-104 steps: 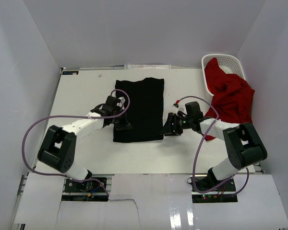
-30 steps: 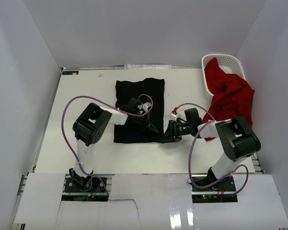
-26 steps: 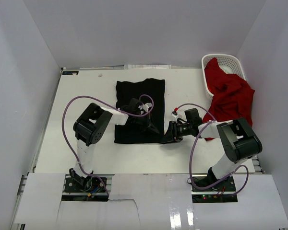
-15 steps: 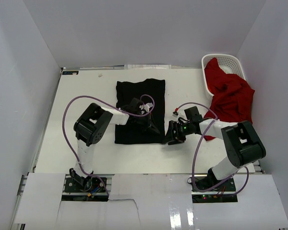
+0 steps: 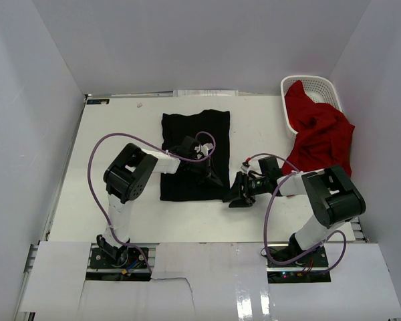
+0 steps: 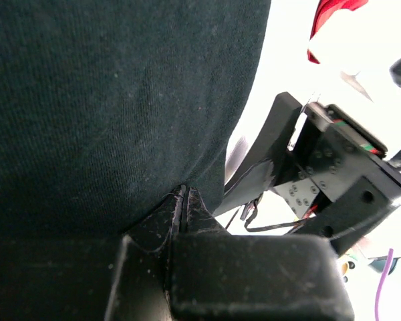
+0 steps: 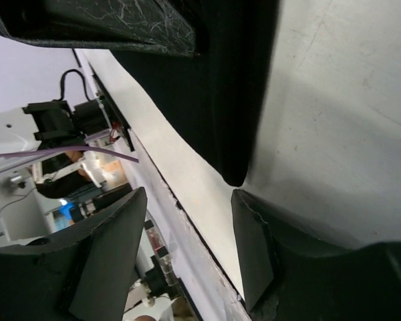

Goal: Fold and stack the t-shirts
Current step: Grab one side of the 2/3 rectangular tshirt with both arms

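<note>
Since both shirts are limp, light cloth, expect sag and bunching; take hems or corners, not mid-panel. On the white table [image 5: 120,134], the black t-shirt [image 5: 194,134] lies flat at centre. The red t-shirt [image 5: 321,134] is heaped at 2 o'clock, spilling over the white lattice basket [image 5: 327,87]. At the black shirt's 5 o'clock area the left gripper [image 5: 210,175] has fingers pressed together, apparently nipping a cloth ridge. Just beside that corner the right gripper [image 5: 235,197] has fingers spread, holding nothing.

A robotics lab test cell: a white table [image 5: 113,140] boxed in by plain white walls [image 5: 207,40]. A left arm [image 5: 130,175] and right arm [image 5: 329,199] are bolted along its near edge, trailing purple cables [image 5: 91,160].
</note>
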